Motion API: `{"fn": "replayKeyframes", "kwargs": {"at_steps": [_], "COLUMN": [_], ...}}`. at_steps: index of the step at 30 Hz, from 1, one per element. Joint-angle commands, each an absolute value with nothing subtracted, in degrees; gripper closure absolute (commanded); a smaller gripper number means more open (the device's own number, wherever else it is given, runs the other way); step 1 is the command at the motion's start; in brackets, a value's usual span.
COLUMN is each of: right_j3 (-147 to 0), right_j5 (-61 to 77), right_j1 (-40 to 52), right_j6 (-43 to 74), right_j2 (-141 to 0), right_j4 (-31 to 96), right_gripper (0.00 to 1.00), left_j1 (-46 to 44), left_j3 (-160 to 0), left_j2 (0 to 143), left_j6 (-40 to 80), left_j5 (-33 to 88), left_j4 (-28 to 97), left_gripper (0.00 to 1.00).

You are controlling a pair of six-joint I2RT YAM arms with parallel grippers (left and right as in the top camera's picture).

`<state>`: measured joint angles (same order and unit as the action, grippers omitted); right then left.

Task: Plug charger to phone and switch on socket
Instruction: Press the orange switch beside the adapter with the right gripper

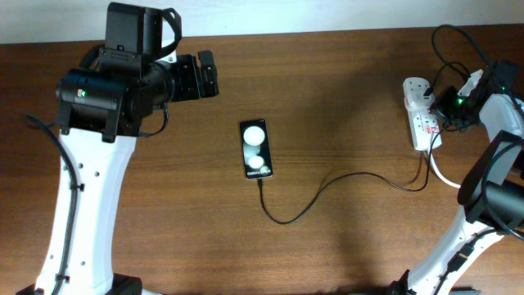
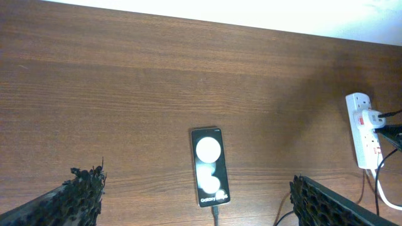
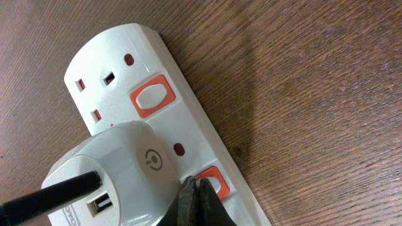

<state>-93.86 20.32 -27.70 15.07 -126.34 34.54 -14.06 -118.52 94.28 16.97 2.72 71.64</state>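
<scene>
The black phone (image 1: 256,150) lies face up mid-table, also seen in the left wrist view (image 2: 210,166). The charger's thin black cable (image 1: 327,187) curls from the phone's near end, where its tip (image 2: 215,215) meets the phone, toward the socket (image 1: 421,113) at the right. My left gripper (image 1: 201,75) hovers open and empty far left of the phone, fingers (image 2: 81,194) spread wide. My right gripper (image 3: 195,183) is shut, its tips pressed on the orange-rimmed switch (image 3: 215,181) beside the white adapter (image 3: 119,169) plugged into the socket (image 3: 157,69).
A second orange-rimmed switch (image 3: 151,96) sits by the free outlet. The thick white cord (image 1: 442,174) leaves the strip's near end. The table's far edge meets a white wall (image 2: 251,16). My left arm (image 1: 90,164) covers the table's left side.
</scene>
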Motion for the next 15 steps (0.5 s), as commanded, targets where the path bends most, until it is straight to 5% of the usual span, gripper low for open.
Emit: {"fn": "replayKeyframes", "kwargs": {"at_steps": [1, 15], "right_j3": [-93.14, -93.10], "right_j5": [22.31, 22.06], "right_j1": [-26.85, -24.27], "right_j6": [15.53, 15.53], "right_j2": [-128.01, -128.01], "right_j4": [35.57, 36.49], "right_gripper": [0.96, 0.96], "left_j1": [-13.74, -13.74], "left_j3": [-118.98, -118.98], "left_j2": [93.95, 93.95], "left_j6": [17.10, 17.10], "left_j5": [2.09, 2.09], "left_j4": [71.70, 71.72], "left_gripper": [0.01, 0.01]}}
